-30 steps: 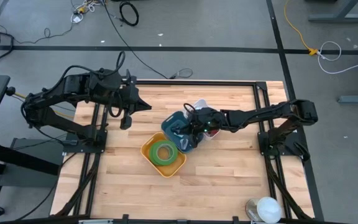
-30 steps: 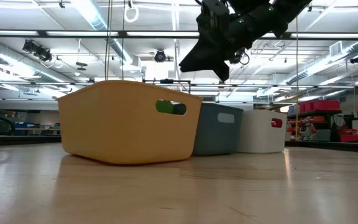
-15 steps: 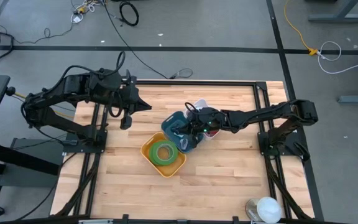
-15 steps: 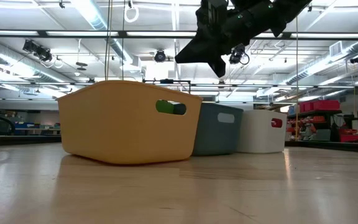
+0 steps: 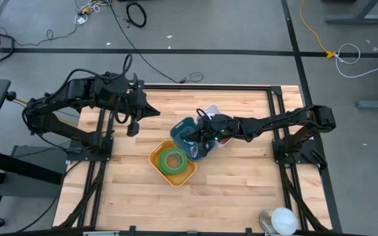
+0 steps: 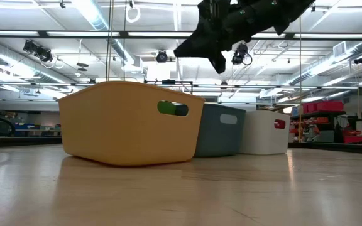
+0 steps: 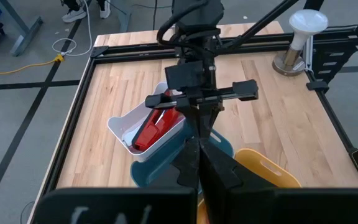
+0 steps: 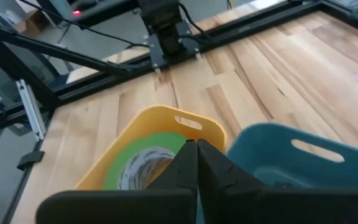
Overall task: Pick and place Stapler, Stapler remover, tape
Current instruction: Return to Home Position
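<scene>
Since each bin looks loaded, what is left is to bring the right arm home. The right gripper (image 8: 194, 146) hangs above the blue bin (image 5: 182, 129), its fingers pressed together on nothing. I judge the clean way is to rise straight up first, clear of the rim, and only then fold back toward the arm's base at the right edge of the table (image 5: 241, 190). A sideways sweep too low could knock the blue bin or the white bin (image 7: 120, 127) touching it. The left gripper (image 7: 199, 146) waits over the table's left edge, fingers also together, and need not move.

The stapler (image 7: 156, 127) is red and long, and it lies slanted in the white bin with one end propped near the rim. The tape (image 5: 172, 159) is a broad green ring with a pale core, lying flat in the yellow bin (image 5: 155, 157); its green shows through that bin's handle slot in the low view. The remover I cannot make out: the right gripper hides most of the blue bin's inside from above
</scene>
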You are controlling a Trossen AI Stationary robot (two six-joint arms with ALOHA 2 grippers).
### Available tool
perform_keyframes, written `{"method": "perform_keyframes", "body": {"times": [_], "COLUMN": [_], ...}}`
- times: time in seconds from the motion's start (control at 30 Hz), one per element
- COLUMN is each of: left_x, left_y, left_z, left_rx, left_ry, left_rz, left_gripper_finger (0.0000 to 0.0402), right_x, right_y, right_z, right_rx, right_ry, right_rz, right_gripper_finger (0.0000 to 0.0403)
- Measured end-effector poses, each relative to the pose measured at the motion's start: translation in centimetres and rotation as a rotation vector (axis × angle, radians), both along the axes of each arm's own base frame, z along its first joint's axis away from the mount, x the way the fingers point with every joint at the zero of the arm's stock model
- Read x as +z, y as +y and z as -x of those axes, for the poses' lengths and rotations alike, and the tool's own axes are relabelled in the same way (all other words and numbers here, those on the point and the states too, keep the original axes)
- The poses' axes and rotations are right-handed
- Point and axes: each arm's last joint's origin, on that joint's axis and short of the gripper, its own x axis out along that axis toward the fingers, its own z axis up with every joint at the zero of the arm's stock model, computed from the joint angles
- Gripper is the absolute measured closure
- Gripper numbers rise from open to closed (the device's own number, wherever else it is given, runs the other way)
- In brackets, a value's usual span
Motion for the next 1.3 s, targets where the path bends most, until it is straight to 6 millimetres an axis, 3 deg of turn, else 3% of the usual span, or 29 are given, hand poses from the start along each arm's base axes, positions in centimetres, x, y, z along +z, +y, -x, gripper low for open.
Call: {"method": "perform_keyframes", "body": {"times": [0.27,0.63,0.8,1.3], "left_x": [0.0,0.0,0.0,0.3], "left_y": [0.0,0.0,0.0,0.0], "left_z": [0.0,0.0,0.0,-0.2], "left_rx": [0.0,0.0,0.0,-0.001], "left_ry": [0.0,0.0,0.0,-0.038], "left_rz": [0.0,0.0,0.0,-0.003], "left_gripper_finger": [0.0392,0.0392,0.0392,0.0392], "right_x": [0.6,0.0,-0.4,-6.1], "right_y": [0.3,0.6,0.6,0.5], "right_z": [-0.3,0.2,3.2,15.3], "right_rx": [0.025,0.211,0.221,0.233], "right_ry": [-0.074,-0.103,-0.207,-0.238], "right_rz": [0.039,0.175,0.233,0.286], "right_gripper_finger": [0.0401,0.0401,0.0401,0.0401]}}
